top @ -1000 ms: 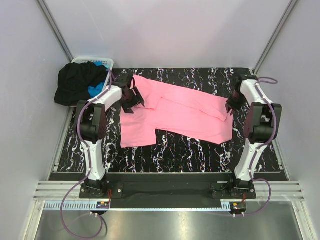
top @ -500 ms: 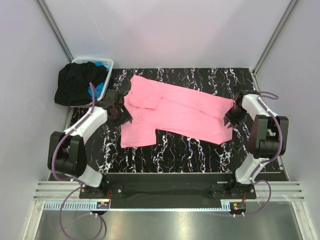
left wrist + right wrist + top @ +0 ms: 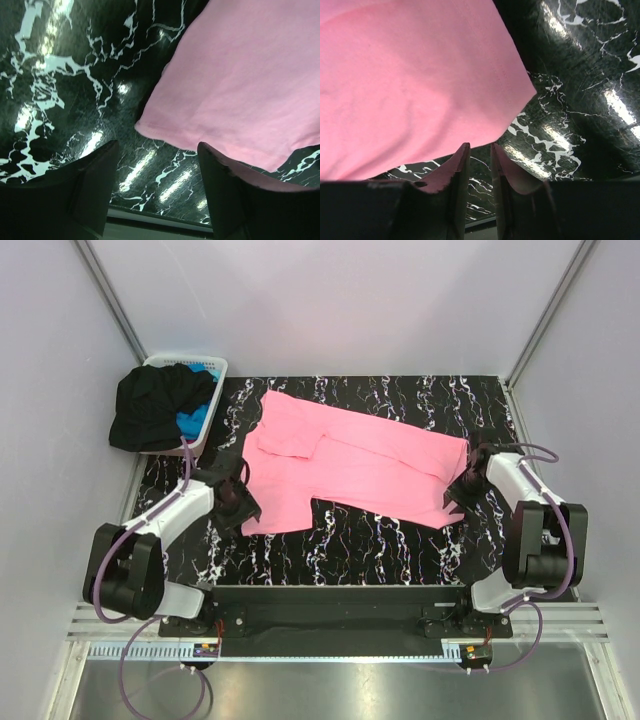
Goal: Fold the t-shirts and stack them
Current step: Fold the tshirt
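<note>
The bright pink t-shirt (image 3: 350, 468) lies spread flat across the middle of the table. My left gripper (image 3: 240, 506) is at its near left corner, low over the table. In the left wrist view the gripper (image 3: 157, 146) is wide open and empty, with the pink corner (image 3: 235, 75) just beyond the fingertips. My right gripper (image 3: 455, 492) is at the shirt's near right corner. In the right wrist view the gripper (image 3: 479, 146) has its jaws almost together with nothing between them, and the pink hem (image 3: 415, 90) lies just beyond. The black t-shirt (image 3: 152, 405) and the blue t-shirt (image 3: 190, 423) are bunched at the far left.
A white slotted basket (image 3: 207, 365) stands at the far left corner under the black and blue shirts. The black marbled table (image 3: 380, 540) has a raised front edge near the arm bases. Grey walls enclose the table on three sides.
Both grippers moved toward the near edge along the pink shirt's sides, from its sleeves to its near corners. The left arm folded down low. The shirt lies as it did before.
</note>
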Controlling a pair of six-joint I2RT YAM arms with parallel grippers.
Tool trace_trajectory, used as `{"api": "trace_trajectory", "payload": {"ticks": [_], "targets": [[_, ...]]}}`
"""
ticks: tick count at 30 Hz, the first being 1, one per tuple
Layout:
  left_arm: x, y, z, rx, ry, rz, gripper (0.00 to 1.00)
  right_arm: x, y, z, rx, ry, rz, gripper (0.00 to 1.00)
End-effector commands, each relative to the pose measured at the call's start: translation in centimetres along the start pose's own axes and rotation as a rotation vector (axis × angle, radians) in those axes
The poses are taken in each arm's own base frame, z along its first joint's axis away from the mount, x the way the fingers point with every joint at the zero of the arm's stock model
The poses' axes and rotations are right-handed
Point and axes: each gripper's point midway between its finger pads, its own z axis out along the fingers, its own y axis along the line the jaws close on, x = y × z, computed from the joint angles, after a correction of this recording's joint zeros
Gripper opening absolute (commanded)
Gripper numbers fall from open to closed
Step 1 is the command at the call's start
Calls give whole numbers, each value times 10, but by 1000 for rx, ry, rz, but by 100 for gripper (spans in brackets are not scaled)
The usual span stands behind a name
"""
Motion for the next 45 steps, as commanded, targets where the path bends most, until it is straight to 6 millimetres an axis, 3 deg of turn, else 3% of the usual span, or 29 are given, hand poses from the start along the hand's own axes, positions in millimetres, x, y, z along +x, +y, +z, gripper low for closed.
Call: {"api": "trace_trajectory", "payload": {"ticks": [1, 9, 19, 26, 29, 33, 36, 40, 45], "targets": [[6, 2, -4, -2, -7, -33, 68, 4, 7, -8, -52, -15, 1, 31], [14, 6, 7, -60, 3, -26, 50, 9, 3, -8, -51, -12, -2, 30], [-1, 4, 20, -124, -26, -1, 55, 5, 5, -14, -61, -30, -13, 31], [-6, -10, 30, -76, -36, 10, 58, 1, 8, -12, -50, -20, -22, 31], [-10, -15, 32, -68, -45, 21, 52, 0, 8, -11, -45, -20, -25, 31], [-18, -22, 36, -63, -60, 38, 23, -3, 9, -10, -38, -21, -31, 31], [-19, -25, 40, -62, -56, 46, 12, -4, 10, -8, -31, -16, -33, 30], [-21, -30, 39, -51, -51, 53, 1, -7, 12, -9, -32, -20, -36, 30], [-30, -41, 24, -3, -90, 63, 0, -9, 13, -9, -35, -20, -37, 30]]}}
